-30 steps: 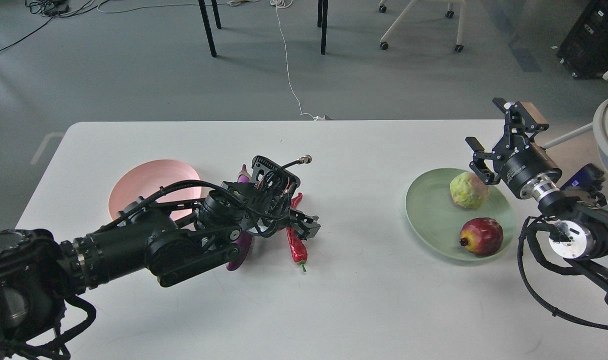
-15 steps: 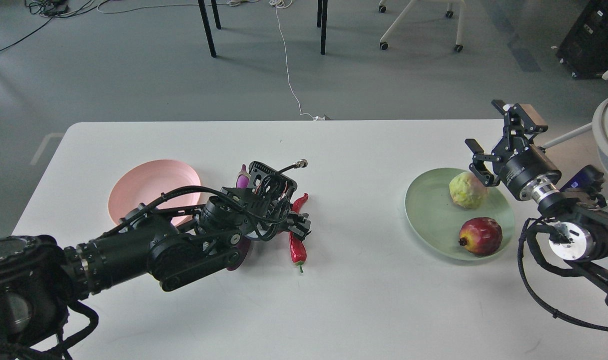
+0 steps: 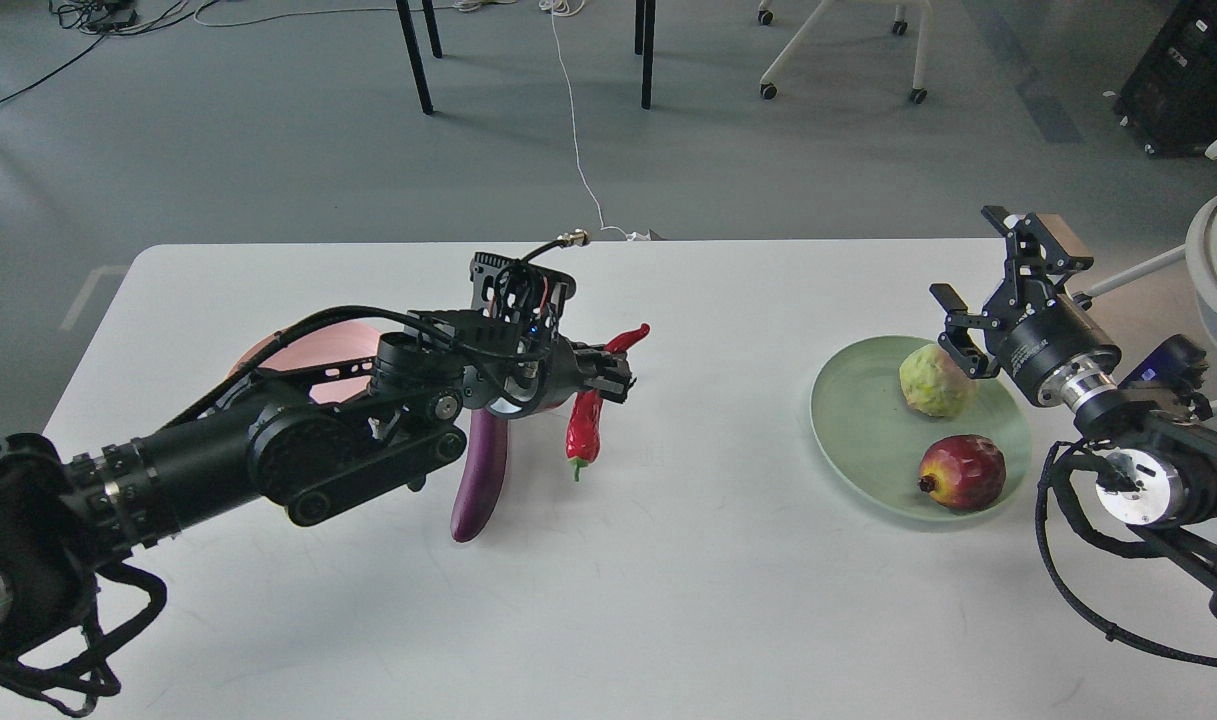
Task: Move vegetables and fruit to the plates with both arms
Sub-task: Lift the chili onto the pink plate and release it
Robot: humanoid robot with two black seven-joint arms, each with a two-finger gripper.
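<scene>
My left gripper [image 3: 608, 378] is shut on the red chili pepper [image 3: 586, 432] and holds it lifted above the table, green stem hanging down. The purple eggplant [image 3: 480, 480] lies on the table just left of it, its far end hidden under my left wrist. The pale pink plate [image 3: 313, 352] lies behind my left arm, mostly hidden. The pale green plate [image 3: 868, 430] at the right holds the yellow-green fruit [image 3: 933, 381] and the dark red fruit [image 3: 960, 472]. My right gripper [image 3: 971, 285] is open and empty, above the plate's far right rim.
The white table [image 3: 728, 580] spans the view. Beyond its far edge are grey floor, black table legs [image 3: 415, 55], a white cable [image 3: 578, 140] and a wheeled chair base [image 3: 838, 50]. White equipment stands at the far right edge.
My left gripper closed on the chili and lifted it up off the table, moving away from me. The eggplant now shows more. The right arm barely moved.
</scene>
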